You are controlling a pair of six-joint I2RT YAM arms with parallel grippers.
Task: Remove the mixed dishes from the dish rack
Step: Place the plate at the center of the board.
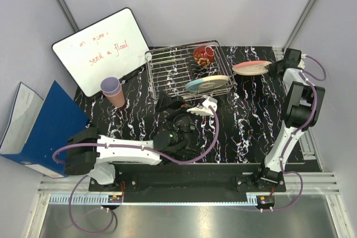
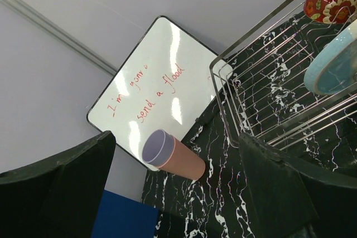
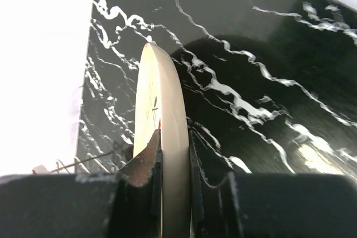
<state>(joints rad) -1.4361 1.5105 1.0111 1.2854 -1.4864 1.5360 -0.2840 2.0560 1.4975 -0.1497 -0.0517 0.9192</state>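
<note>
your right end effector [image 3: 174, 137] fills the bottom of its wrist view, and you can see its two dark fingers [image 3: 146, 160] pinched onto the rim of the pink and cream plate [image 3: 166, 93], one on each face, with the jaws closed down to a narrow gap around that thin edge. from above, the same plate [image 1: 252, 67] sits out past the right end of the dish rack [image 1: 167, 68], outside the wire, over the black marbled table [image 1: 245, 121] near the far right corner. you cannot tell whether its far edge touches the table or hangs just above it.

your left end effector [image 1: 165, 103] is spread as wide as it goes and holds nothing. it sits just in front of the rack's near side, towards the left half. in its wrist view the fingers [image 2: 61, 188] stand far apart at either side of the picture, touching no dish.

inside the rack [image 2: 234, 110], the light-blue and cream plate [image 1: 207, 83] leans at the near right part, and the red patterned bowl [image 1: 204, 55] lies tilted at the far right corner.

left of the rack, the lavender cup [image 1: 110, 86] is nested in the salmon-pink cup [image 1: 117, 100] on the table, just in front of the whiteboard [image 1: 100, 48]. a blue folder [image 1: 50, 126] lies at the far left.
</note>
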